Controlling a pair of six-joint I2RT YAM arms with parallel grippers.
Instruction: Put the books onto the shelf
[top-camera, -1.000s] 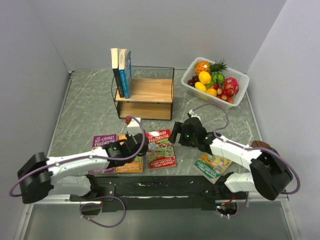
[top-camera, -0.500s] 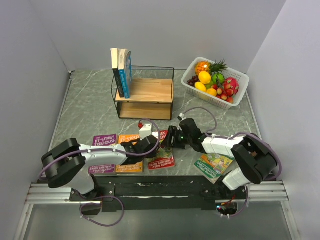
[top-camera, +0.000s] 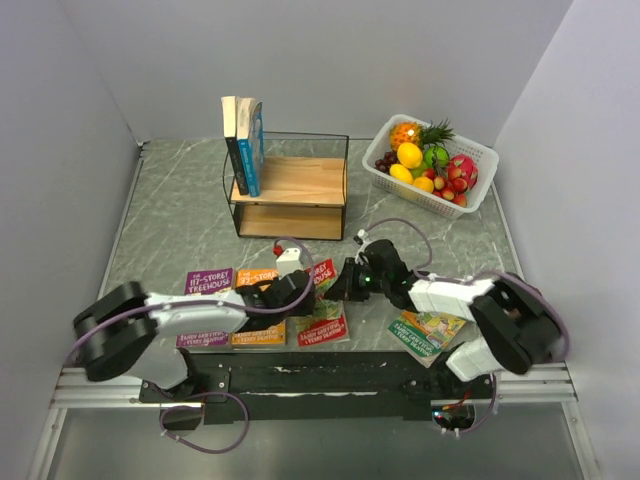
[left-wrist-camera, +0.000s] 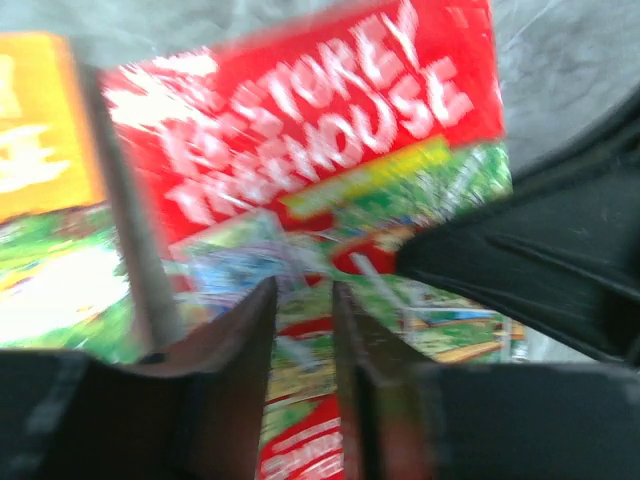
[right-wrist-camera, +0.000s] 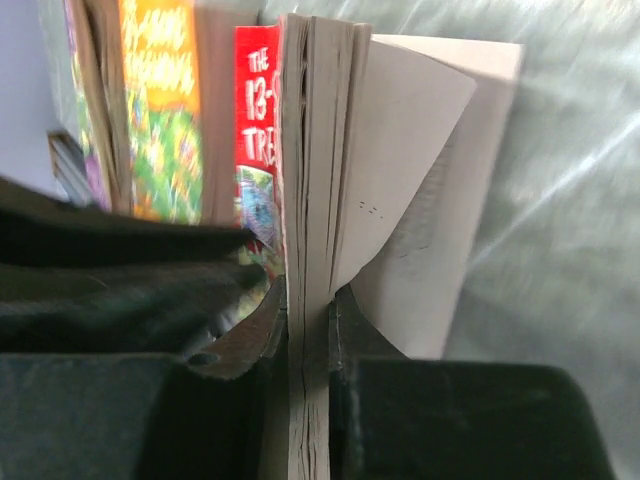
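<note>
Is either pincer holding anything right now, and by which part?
The right pincer clamps the red book by its page edge; the left pincer holds nothing.

The left arm (top-camera: 190, 312) and right arm (top-camera: 455, 294) had white links, black joints and purple cables (top-camera: 396, 220); the left gripper (left-wrist-camera: 302, 290) and right gripper (right-wrist-camera: 306, 295) were dark.

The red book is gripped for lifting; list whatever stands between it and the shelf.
Nothing lies on the table between the red book and the shelf. The left tool hovers over its cover, its cable looping toward the shelf. Two upright books occupy only the shelf's left end.
</note>
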